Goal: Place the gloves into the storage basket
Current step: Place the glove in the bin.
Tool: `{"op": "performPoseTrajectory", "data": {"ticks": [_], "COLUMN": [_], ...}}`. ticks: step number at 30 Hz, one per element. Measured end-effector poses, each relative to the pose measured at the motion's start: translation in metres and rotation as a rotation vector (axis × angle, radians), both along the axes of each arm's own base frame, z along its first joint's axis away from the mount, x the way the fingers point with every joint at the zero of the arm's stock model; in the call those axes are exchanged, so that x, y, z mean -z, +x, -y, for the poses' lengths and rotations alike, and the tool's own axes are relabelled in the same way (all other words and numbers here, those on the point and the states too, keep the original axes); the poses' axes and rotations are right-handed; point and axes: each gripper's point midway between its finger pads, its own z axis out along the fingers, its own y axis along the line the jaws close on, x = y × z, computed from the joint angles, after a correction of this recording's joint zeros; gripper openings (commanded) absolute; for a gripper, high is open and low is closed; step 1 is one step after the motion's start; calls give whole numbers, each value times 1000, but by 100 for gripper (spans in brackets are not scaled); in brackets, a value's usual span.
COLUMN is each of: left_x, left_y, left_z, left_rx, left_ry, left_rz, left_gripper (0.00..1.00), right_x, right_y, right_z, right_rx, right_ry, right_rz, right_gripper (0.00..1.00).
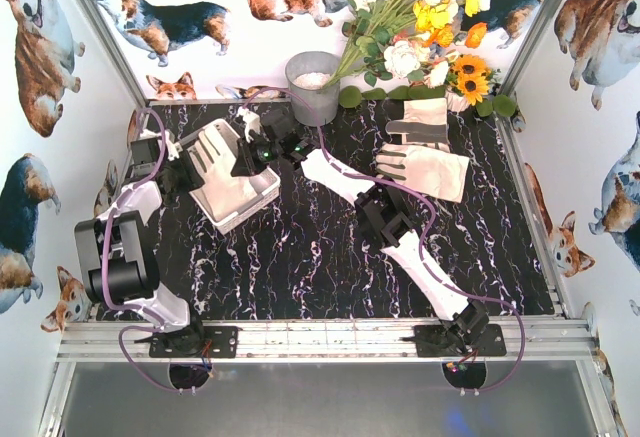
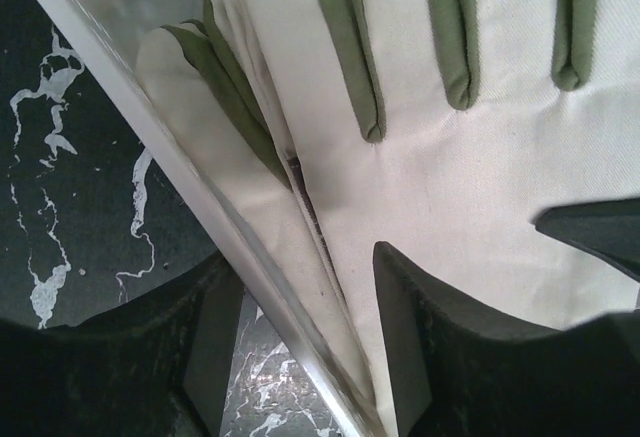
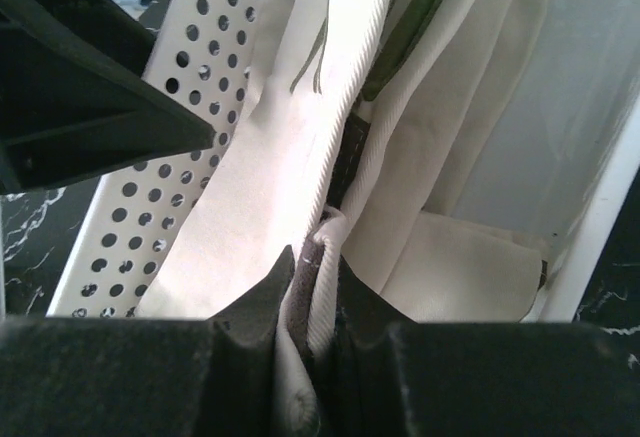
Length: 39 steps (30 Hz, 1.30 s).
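Gloves (image 3: 290, 137) showing matt twill-woven cloth between right fingers (image 3: 250, 302), matt black plastic; storage basket (image 3: 150, 217) beside them looking smooth perforated white plastic.

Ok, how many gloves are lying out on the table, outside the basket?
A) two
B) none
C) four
A: the far glove and the near glove lie flat on the table, right of the storage basket. The right claw pinches a third glove inside the basket.
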Motion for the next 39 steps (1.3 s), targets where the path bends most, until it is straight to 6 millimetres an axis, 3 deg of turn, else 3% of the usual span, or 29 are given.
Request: {"op": "performPoseTrajectory", "data": {"ticks": [15,20,26,33,39], "left_x": [2,4,4,4,2], "left_y": [8,8,5,1,0], "left_z": [7,19,44,70,78], "left_rx": [74,116,187,260,282], "left_ry": [3,-9,-42,-65,-97], "left_rz": [13,3,-5,-19,-14], "left_gripper": [26,23,20,23,24], "right_x": [20,22,21,-8,-20], "right_y": [19,10,-17,-41,-44], "right_z": [22,40,59,76,71], "right_rx": [264,302,322,345,343], "right_ry": [-211,-275,-324,-311,-262], "right_rz": [22,-16,-90,-125,-126], "right_gripper": [0,0,0,0,0]}}
